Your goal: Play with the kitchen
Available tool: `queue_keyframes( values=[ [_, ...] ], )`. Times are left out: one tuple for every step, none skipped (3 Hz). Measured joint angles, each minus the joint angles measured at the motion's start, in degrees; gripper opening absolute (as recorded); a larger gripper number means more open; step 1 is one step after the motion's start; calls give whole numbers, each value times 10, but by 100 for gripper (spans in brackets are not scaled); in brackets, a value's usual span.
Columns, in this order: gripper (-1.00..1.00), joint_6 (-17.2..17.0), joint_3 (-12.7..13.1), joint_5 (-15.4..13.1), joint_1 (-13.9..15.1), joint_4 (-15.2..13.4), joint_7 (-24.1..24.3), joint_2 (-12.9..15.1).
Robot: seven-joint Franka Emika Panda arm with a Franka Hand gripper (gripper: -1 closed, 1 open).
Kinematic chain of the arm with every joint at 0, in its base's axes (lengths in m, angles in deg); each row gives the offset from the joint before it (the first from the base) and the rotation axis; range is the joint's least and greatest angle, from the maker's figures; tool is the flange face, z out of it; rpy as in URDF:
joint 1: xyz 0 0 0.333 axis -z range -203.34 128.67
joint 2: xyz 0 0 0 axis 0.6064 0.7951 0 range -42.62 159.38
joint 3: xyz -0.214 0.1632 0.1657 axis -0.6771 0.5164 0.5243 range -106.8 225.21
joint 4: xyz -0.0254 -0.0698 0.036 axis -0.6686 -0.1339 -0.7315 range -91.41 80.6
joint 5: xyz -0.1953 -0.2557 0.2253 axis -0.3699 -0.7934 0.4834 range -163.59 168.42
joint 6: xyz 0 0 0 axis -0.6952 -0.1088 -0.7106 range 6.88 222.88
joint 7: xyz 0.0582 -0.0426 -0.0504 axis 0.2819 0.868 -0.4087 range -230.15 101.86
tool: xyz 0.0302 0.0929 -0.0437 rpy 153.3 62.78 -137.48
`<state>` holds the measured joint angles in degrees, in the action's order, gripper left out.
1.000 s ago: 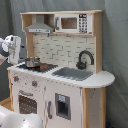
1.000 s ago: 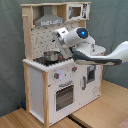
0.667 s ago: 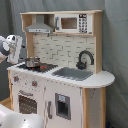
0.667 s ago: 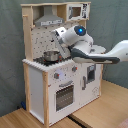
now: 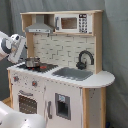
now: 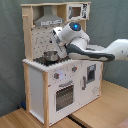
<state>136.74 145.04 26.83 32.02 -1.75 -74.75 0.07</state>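
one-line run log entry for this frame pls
arm: reaching across kitchen | tool: above stovetop, near pot | contact: cannot tell | sink: empty

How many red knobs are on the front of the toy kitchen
2: both under the stovetop on the kitchen front panel, left knob and right knob in the first exterior view. None look hidden.

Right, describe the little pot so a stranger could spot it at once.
Find the toy kitchen, then its black stovetop, at the first exterior view's left of the grey sink. The pot stands there: small, round, shiny metal, the only loose item on the counter.
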Motion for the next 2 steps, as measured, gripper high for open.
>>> queue_keyframes(
  values=[
    [100,-32,10,29,28,29,7,1],
    [100,-70,23,63,59,61,19,1]
  ],
)
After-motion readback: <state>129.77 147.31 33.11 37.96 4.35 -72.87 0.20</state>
